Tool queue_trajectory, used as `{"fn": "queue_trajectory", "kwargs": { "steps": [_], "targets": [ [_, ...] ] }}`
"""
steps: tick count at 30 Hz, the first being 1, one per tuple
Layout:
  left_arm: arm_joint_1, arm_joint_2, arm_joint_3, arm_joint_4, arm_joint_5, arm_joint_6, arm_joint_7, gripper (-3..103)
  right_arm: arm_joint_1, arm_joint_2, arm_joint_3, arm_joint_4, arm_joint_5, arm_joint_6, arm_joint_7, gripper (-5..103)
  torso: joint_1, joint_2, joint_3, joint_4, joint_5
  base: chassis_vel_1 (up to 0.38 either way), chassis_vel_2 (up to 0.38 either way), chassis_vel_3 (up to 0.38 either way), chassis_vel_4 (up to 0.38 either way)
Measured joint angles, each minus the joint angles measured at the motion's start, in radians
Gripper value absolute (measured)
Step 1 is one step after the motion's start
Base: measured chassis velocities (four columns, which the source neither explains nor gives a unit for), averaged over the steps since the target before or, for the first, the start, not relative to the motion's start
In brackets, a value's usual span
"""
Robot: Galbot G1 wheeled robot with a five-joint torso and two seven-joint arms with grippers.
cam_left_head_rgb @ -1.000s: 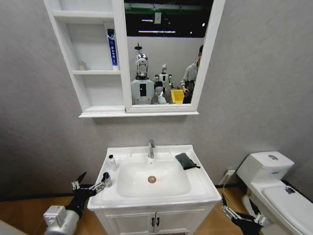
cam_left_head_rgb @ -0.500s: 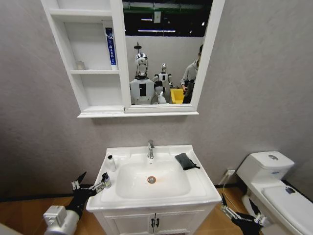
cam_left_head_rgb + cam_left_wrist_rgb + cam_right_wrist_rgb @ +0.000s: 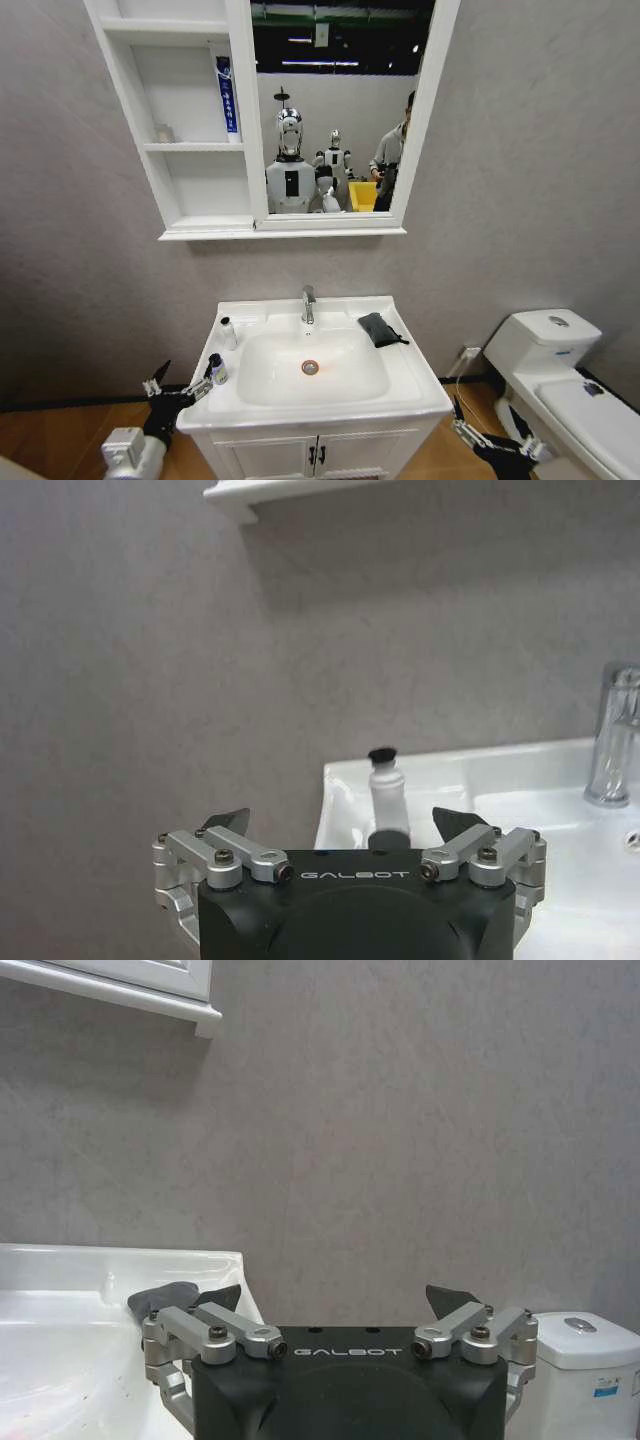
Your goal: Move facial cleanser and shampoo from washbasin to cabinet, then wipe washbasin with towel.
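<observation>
1. Hard to read: the small pale item (image 3: 164, 133) on the cabinet's middle shelf is too small to identify. The right arm is cut off by the bottom edge of the head view. In the left wrist view the nearer bottle hides behind the gripper body, so just its dark cap shows under the farther one.
2. Counts: two small bottles stand on the washbasin (image 3: 410, 385) rim at its left edge, a white one with a black cap (image 3: 229, 333) and a pale lavender one (image 3: 217, 369) with a dark cap nearer the front corner. One blue tube (image 3: 229, 96) stands upright on the cabinet (image 3: 240, 120), upper left of the frame, against the mirror's frame. One towel (image 3: 378, 328).
3. The towel is dark grey and crumpled, lying on the rim right of the chrome tap (image 3: 309, 304), centre of the frame.
4. The left gripper (image 3: 178, 386) sits at lower left, jaws spread and empty, just beside the sink's front-left corner.
5. The right gripper (image 3: 487, 436) hangs at lower right between vanity and toilet (image 3: 560, 380), jaws released, grasping nothing.
</observation>
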Motion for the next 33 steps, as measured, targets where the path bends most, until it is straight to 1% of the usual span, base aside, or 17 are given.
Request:
{"fn": "queue_trajectory", "kwargs": {
  "steps": [2, 3, 4, 7, 8, 9, 10, 11, 13, 19, 21, 22, 23, 24, 25, 26, 33],
  "targets": [
    [-0.003, -0.012, 0.008, 0.013, 0.021, -0.007, -0.004, 100, 0.000, 0.000, 0.000, 0.000, 0.000, 0.000, 0.000, 100, 0.000, 0.000, 0.000, 0.0001, 0.0000, 0.000, 0.000, 0.000, 0.000],
    [-0.007, -0.032, 0.020, 0.035, 0.055, -0.018, -0.012, 100, 0.000, 0.000, 0.000, 0.000, 0.000, 0.000, 0.000, 100, 0.000, 0.000, 0.000, 0.0000, 0.0000, 0.000, 0.000, 0.000, 0.000],
    [-0.015, -0.067, 0.041, 0.072, 0.111, -0.037, -0.023, 100, 0.000, 0.000, 0.000, 0.000, 0.000, 0.000, 0.000, 100, 0.000, 0.000, 0.000, 0.0000, -0.0002, 0.000, 0.000, 0.000, 0.000],
    [-0.008, -0.071, 0.040, 0.059, 0.111, -0.036, -0.021, 100, 0.000, 0.000, 0.000, 0.000, 0.000, 0.000, 0.000, 100, 0.000, 0.000, 0.000, 0.0002, -0.0011, 0.000, 0.000, 0.000, 0.000],
    [0.010, -0.065, 0.034, 0.006, 0.108, -0.031, -0.010, 100, 0.000, 0.000, 0.000, 0.000, 0.000, 0.000, 0.000, 100, 0.000, 0.000, 0.000, -0.0002, 0.0005, 0.000, 0.000, 0.000, 0.000],
    [0.032, -0.059, 0.029, -0.051, 0.106, -0.023, 0.006, 100, 0.000, 0.000, 0.000, 0.000, 0.000, 0.000, 0.000, 100, 0.000, 0.000, 0.000, 0.0000, 0.0003, 0.000, 0.000, 0.000, 0.000],
    [0.032, -0.059, 0.029, -0.051, 0.106, -0.023, 0.006, 100, 0.000, 0.000, 0.000, 0.000, 0.000, 0.000, 0.000, 100, 0.000, 0.000, 0.000, 0.0000, 0.0003, 0.000, 0.000, 0.000, 0.000],
    [0.055, -0.054, 0.024, -0.113, 0.106, -0.016, 0.020, 100, 0.000, 0.000, 0.000, 0.000, 0.000, 0.000, 0.000, 100, 0.000, 0.000, 0.000, 0.0000, -0.0001, 0.000, 0.000, 0.000, 0.000],
    [0.086, -0.049, 0.019, -0.192, 0.106, -0.008, 0.041, 100, 0.000, 0.000, 0.000, 0.000, 0.000, 0.000, 0.000, 100, 0.000, 0.000, 0.000, 0.0000, 0.0007, 0.000, 0.000, 0.000, 0.000],
    [0.096, -0.044, 0.016, -0.211, 0.105, -0.002, 0.048, 100, 0.000, 0.000, 0.000, 0.000, 0.000, 0.000, 0.000, 100, 0.000, 0.000, 0.000, 0.0000, -0.0001, 0.000, 0.000, 0.000, 0.000],
    [0.096, -0.036, 0.005, -0.211, 0.092, 0.006, 0.051, 100, 0.000, 0.000, 0.000, 0.000, 0.000, 0.000, 0.000, 100, 0.000, 0.000, 0.000, 0.0003, -0.0005, 0.000, 0.000, 0.000, 0.000],
    [0.095, -0.014, -0.020, -0.211, 0.061, 0.023, 0.052, 100, 0.000, 0.000, 0.000, 0.000, 0.000, 0.000, 0.000, 100, 0.000, 0.000, 0.000, 0.0003, -0.0002, 0.000, 0.000, 0.000, 0.000],
    [0.091, 0.031, -0.067, -0.211, -0.002, 0.056, 0.055, 100, 0.000, 0.000, 0.000, 0.000, 0.000, 0.000, 0.000, 100, 0.000, 0.000, 0.000, 0.0001, 0.0000, 0.000, 0.000, 0.000, 0.000],
    [0.091, 0.031, -0.067, -0.211, -0.002, 0.056, 0.055, 100, 0.000, 0.000, 0.000, 0.000, 0.000, 0.000, 0.000, 100, 0.000, 0.000, 0.000, 0.0001, 0.0000, 0.000, 0.000, 0.000, 0.000],
    [0.089, 0.056, -0.094, -0.211, -0.037, 0.074, 0.057, 100, 0.000, 0.000, 0.000, 0.000, 0.000, 0.000, 0.000, 100, 0.000, 0.000, 0.000, -0.0003, -0.0001, 0.000, 0.000, 0.000, 0.000],
    [0.088, 0.065, -0.103, -0.211, -0.051, 0.082, 0.059, 100, 0.000, 0.000, 0.000, 0.000, 0.000, 0.000, 0.000, 100, 0.000, 0.000, 0.000, -0.0002, -0.0004, 0.000, 0.000, 0.000, 0.000],
    [0.083, 0.073, -0.107, -0.210, -0.063, 0.088, 0.060, 100, 0.000, 0.000, 0.000, 0.000, 0.000, 0.000, 0.000, 100, 0.000, 0.000, 0.000, 0.0001, 0.0001, 0.000, 0.000, 0.000, 0.000]
  ]
}}
